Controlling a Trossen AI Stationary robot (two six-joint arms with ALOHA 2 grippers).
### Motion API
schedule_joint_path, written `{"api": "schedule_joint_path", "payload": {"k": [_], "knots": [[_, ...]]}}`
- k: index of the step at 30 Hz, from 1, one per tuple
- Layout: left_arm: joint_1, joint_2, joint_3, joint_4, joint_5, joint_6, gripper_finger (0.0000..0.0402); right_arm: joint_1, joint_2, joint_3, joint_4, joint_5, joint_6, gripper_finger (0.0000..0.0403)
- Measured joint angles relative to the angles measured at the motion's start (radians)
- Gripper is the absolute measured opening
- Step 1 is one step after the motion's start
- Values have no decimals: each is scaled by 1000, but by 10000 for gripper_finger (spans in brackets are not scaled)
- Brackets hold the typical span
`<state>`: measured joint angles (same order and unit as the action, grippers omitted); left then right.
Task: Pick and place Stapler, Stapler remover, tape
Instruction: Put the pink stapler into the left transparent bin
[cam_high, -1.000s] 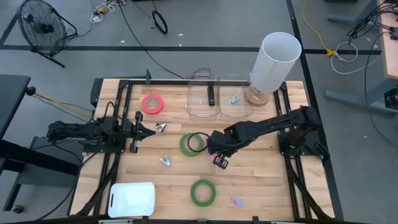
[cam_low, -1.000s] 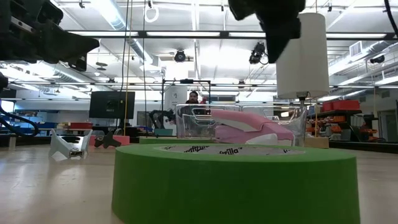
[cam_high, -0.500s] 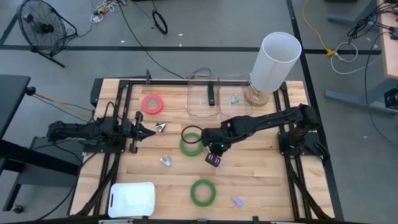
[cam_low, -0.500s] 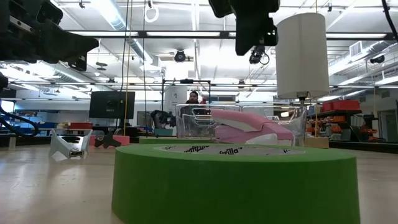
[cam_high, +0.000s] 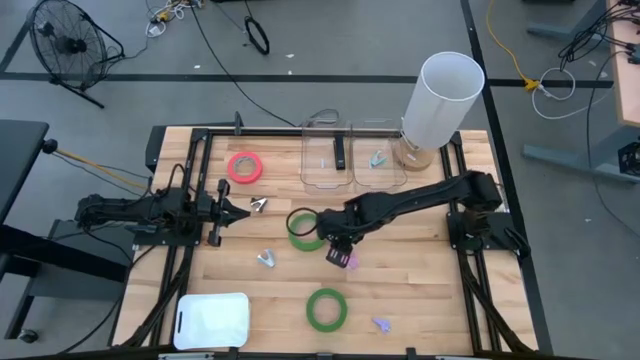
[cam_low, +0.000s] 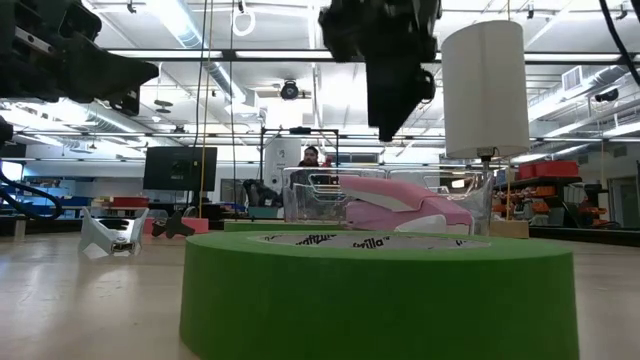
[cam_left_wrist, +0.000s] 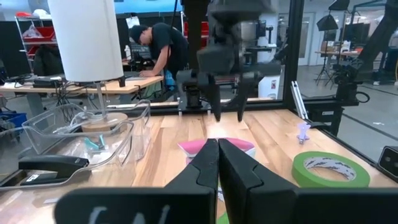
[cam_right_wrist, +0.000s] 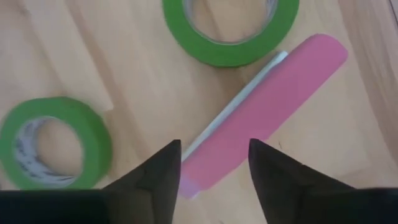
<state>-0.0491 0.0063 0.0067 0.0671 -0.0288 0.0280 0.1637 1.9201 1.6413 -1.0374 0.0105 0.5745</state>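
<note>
A pink stapler (cam_right_wrist: 267, 112) lies flat on the wooden table (cam_high: 420, 290), seen also in the high view as the pink stapler (cam_high: 346, 262). My right gripper (cam_right_wrist: 214, 152) hangs open just above it, pointing down, with one finger on each side of its near end and touching nothing. Two green tape rolls (cam_high: 305, 230) (cam_high: 326, 308) and a pink-red tape roll (cam_high: 244, 167) lie flat. Metal staple removers (cam_high: 258, 205) (cam_high: 265, 258) and a purple one (cam_high: 381, 323) rest on the wood. My left gripper (cam_left_wrist: 217, 163) waits shut at the table's left.
Two clear bins (cam_high: 352, 155) stand at the far edge, holding a black stapler (cam_high: 338, 152) and a small remover (cam_high: 377, 158). A tall white cylinder (cam_high: 443, 95) stands at their right. A white board (cam_high: 212, 320) lies at the near left. A person works beyond the table.
My right gripper has travelled toward the table's left edge and sunk lower, ending over the pink stapler. The stapler and the tape rolls have stayed where they were.
</note>
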Motion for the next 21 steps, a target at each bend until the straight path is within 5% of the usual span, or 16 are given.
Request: {"api": "schedule_joint_path", "payload": {"k": [21], "knots": [[0,0,0,-5,0,-12,16,-19,50,-4,-16,95,75,206]]}}
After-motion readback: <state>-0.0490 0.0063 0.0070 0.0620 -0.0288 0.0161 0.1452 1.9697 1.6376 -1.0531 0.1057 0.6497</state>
